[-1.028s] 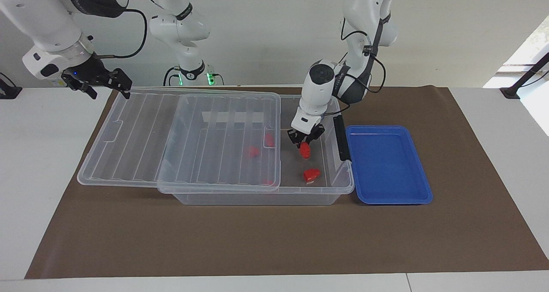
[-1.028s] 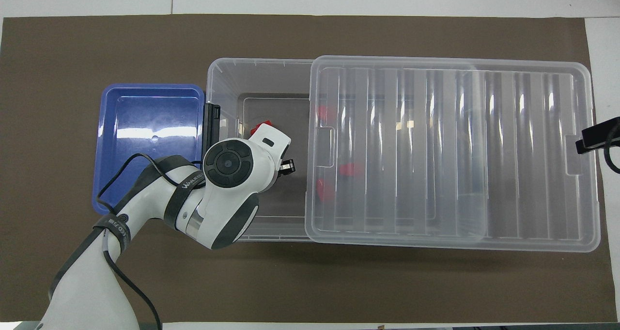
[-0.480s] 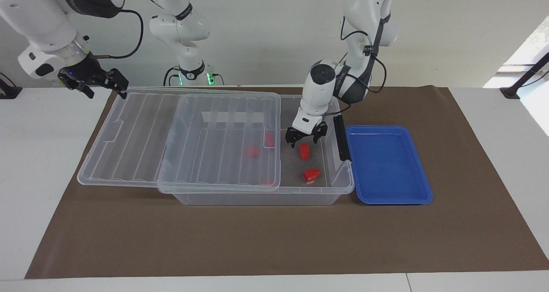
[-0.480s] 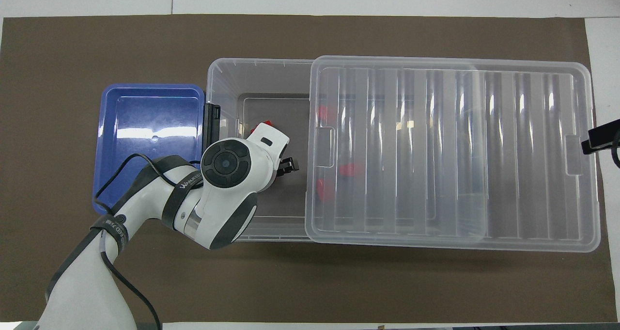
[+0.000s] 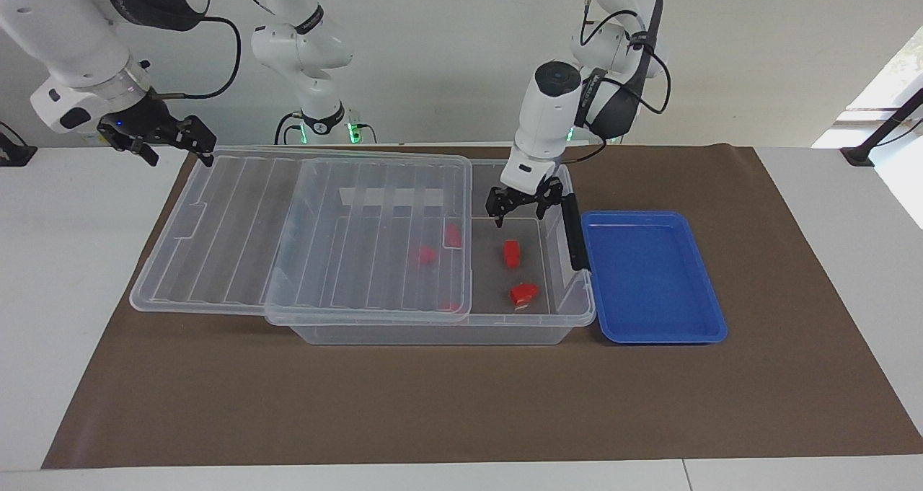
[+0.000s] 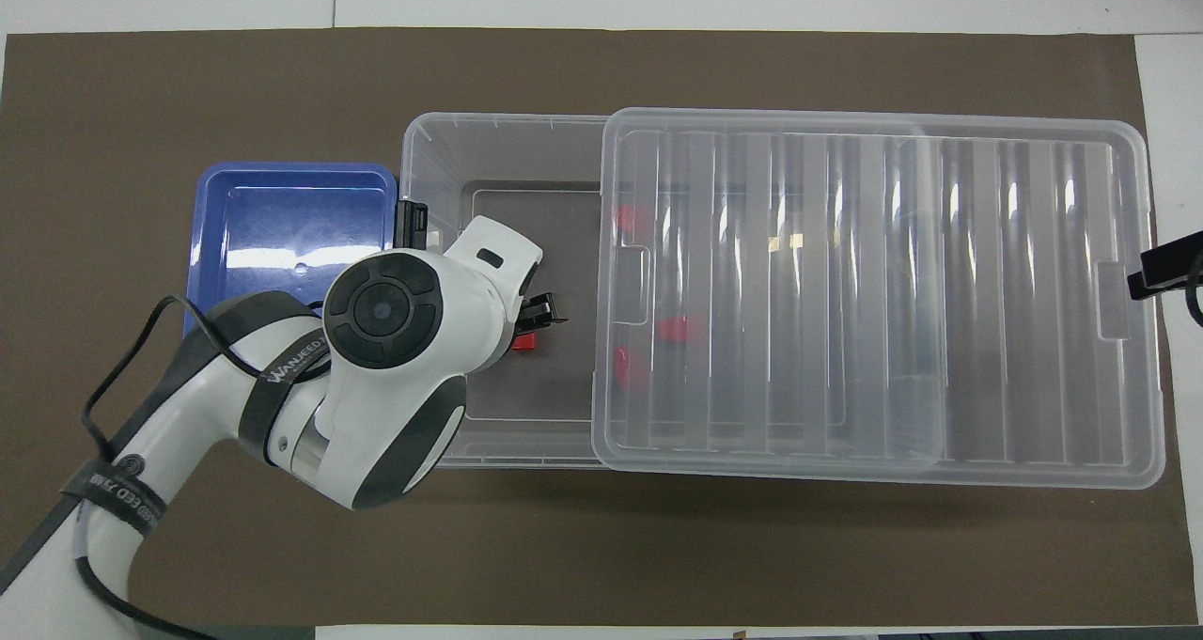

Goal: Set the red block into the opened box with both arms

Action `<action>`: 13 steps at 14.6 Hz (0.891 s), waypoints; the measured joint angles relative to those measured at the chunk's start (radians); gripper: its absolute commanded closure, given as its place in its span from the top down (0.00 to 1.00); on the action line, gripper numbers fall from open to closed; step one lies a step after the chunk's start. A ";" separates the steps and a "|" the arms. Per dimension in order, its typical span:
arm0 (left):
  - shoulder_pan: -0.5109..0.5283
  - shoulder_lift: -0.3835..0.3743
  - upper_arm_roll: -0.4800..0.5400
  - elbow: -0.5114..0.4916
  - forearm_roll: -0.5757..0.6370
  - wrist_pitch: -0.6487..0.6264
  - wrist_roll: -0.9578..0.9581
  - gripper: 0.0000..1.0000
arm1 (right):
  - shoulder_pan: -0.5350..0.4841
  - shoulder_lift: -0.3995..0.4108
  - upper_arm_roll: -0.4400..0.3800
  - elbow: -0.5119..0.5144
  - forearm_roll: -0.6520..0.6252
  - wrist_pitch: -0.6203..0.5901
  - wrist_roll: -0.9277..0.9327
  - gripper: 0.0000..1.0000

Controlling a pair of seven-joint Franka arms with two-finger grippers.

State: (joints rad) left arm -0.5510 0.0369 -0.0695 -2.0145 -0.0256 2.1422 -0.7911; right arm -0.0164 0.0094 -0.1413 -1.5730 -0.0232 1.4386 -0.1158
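Note:
The red block [image 5: 511, 253] lies on the floor of the clear box [image 5: 433, 332], in the uncovered part at the left arm's end; the overhead view shows only a sliver of the red block [image 6: 524, 341] under the wrist. My left gripper [image 5: 520, 213] hangs open above it, apart from it and holding nothing. The ribbed lid [image 5: 303, 231] is slid toward the right arm's end and covers most of the box. My right gripper [image 5: 180, 147] stands open and holds nothing, in the air at that end of the lid.
A wider, lumpier red piece [image 5: 524, 293] lies farther from the robots in the open part. Three more red pieces [image 5: 425, 254] show through the lid. A shallow blue tray [image 5: 649, 275] sits beside the box's black latch [image 5: 573, 231].
My left gripper opened, let go of the red block, which now rests on the box floor, and rose above the box. The right gripper held still.

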 measured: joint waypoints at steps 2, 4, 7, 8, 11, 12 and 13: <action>0.021 -0.050 0.004 0.001 0.000 -0.033 0.001 1.00 | 0.000 0.000 0.000 0.000 0.000 0.000 0.000 1.00; 0.061 -0.095 0.006 0.001 0.001 -0.062 0.034 1.00 | 0.000 0.000 0.000 0.000 0.000 0.000 0.000 1.00; 0.161 -0.132 0.009 0.003 0.002 -0.105 0.184 1.00 | 0.000 0.000 0.000 0.000 0.000 0.000 0.000 1.00; 0.202 -0.134 0.011 0.005 0.002 -0.110 0.243 1.00 | 0.000 0.000 0.000 0.000 0.000 0.000 0.000 1.00; 0.320 -0.133 0.015 0.015 0.002 -0.111 0.404 1.00 | 0.000 0.000 0.000 0.000 0.000 0.000 0.000 1.00; 0.353 -0.133 0.015 0.023 0.002 -0.114 0.443 1.00 | 0.000 0.000 0.000 0.000 0.000 0.000 0.000 1.00; 0.383 -0.133 0.015 0.035 0.002 -0.125 0.473 1.00 | 0.000 0.000 0.001 0.000 0.000 0.000 0.000 1.00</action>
State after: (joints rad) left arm -0.1684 -0.0957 -0.0544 -1.9798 -0.0237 2.0177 -0.3185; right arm -0.0168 0.0094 -0.1407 -1.5730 -0.0232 1.4386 -0.1158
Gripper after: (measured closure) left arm 0.000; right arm 0.000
